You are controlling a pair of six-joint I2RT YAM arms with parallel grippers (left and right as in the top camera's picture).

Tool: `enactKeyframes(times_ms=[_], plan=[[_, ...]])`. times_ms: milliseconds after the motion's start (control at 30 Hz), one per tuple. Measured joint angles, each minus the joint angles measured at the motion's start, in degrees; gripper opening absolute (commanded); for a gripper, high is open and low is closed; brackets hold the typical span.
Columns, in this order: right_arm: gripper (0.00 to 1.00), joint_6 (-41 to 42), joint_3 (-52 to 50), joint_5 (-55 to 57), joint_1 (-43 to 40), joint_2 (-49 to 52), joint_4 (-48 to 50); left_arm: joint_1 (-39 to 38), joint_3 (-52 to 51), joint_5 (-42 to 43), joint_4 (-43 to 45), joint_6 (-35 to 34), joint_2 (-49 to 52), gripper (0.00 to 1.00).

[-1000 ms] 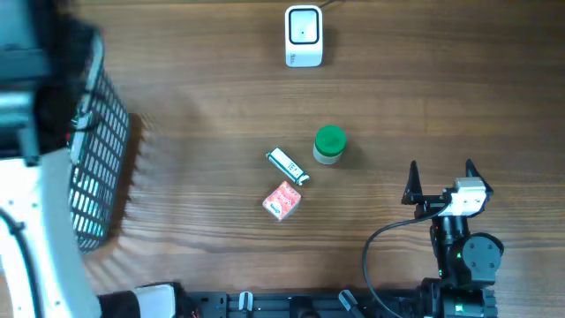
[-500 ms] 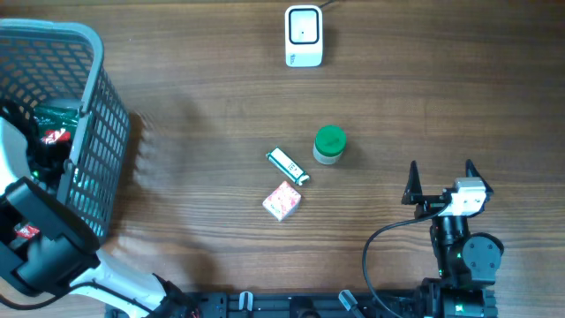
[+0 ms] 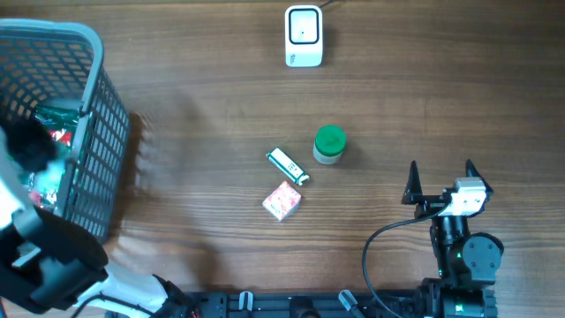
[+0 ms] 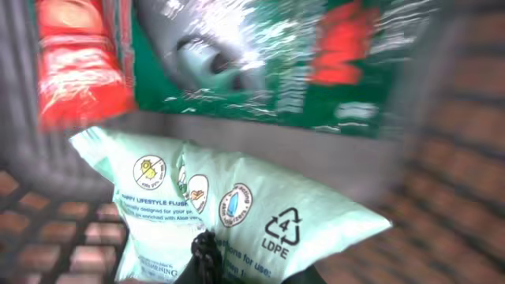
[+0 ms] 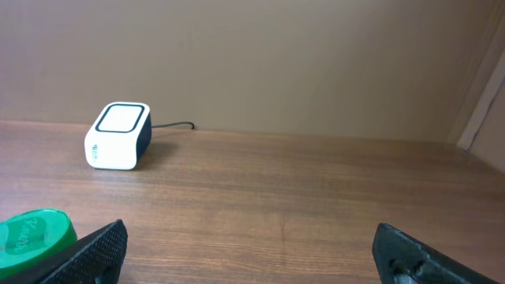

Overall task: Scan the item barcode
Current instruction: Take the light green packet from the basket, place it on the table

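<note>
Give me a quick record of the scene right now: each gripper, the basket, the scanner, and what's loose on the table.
Left gripper: shut inside the basket, apparently pinching the pale green pack
Right gripper: open, empty, at the table's near right
Basket: grey mesh, far left, also holding a green packet and a red packet
Scanner: white, at the far edge
Loose items: green-lidded jar, white and green tube, red and white box, grouped mid-table

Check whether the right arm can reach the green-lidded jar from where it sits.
Probably yes: the right gripper stands open and nothing lies between it and the green-lidded jar.
</note>
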Motion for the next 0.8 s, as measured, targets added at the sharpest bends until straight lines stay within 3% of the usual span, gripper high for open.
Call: enactKeyframes(times_ms=[133,200,367,467,567,667,800], plan=[[1.0,0.0,0.0,0.0,0.0,0.0,0.0,-3.1,24.7,2.9,-7.7,0.0,-9.7,0.04],[1.0,0.0,0.0,0.0,0.0,0.0,0.0,-8.7,26.9,3.0,-7.3,0.0,-14.4,0.04],[1.0,0.0,0.0,0.0,0.0,0.0,0.0,-35.1,27.0,-3.4,-12.0,0.5,-16.6,0.04],[1.0,0.0,0.0,0.0,0.0,0.0,0.0,-47.8,19.3,-7.1,-13.0,-1.7,-11.3,0.04],[1.0,0.0,0.0,0.0,0.0,0.0,0.0,-53.4,5.1,-12.3,-10.3,-11.1,-8.9,0.04],[1.0,0.0,0.0,0.0,0.0,0.0,0.0,-54.3,-9.1,-13.6,-2.1,-17.4,-8.0,0.04],[1.0,0.0,0.0,0.0,0.0,0.0,0.0,-54.3,-28.5,-10.3,16.8,-20.7,-8.0,0.04]])
